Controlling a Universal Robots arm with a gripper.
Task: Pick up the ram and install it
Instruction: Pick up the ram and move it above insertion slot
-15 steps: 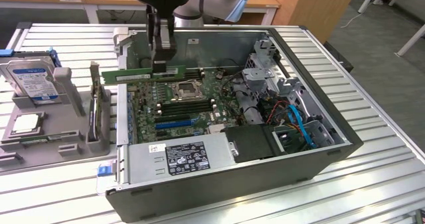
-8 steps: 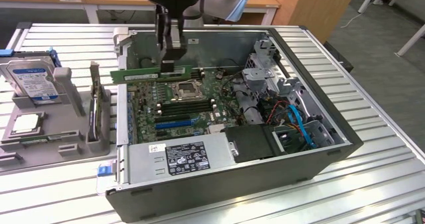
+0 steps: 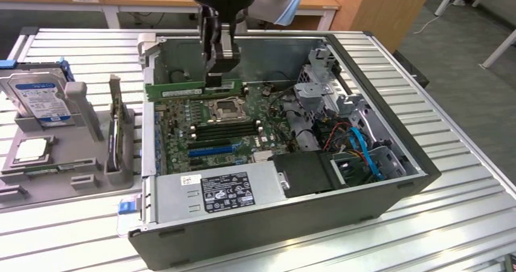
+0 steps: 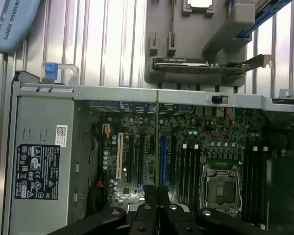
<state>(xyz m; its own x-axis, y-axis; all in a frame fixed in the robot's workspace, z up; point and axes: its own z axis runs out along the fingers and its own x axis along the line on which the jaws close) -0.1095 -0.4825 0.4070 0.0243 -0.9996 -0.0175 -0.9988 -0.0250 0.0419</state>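
Ram (image 3: 181, 91), one stick, in one gripper (image 3: 219, 78)

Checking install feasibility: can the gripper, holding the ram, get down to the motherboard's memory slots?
Likely yes: the gripper, jaws shut on the ram, hangs over the open case, and the black memory slots lie bare, no cable across them.

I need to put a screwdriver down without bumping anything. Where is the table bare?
Bare table slats lie at the exterior view's right of the computer case and along that view's lower edge. Crowded: the parts tray at that view's left, and inside the case, where the jaws hold the ram.
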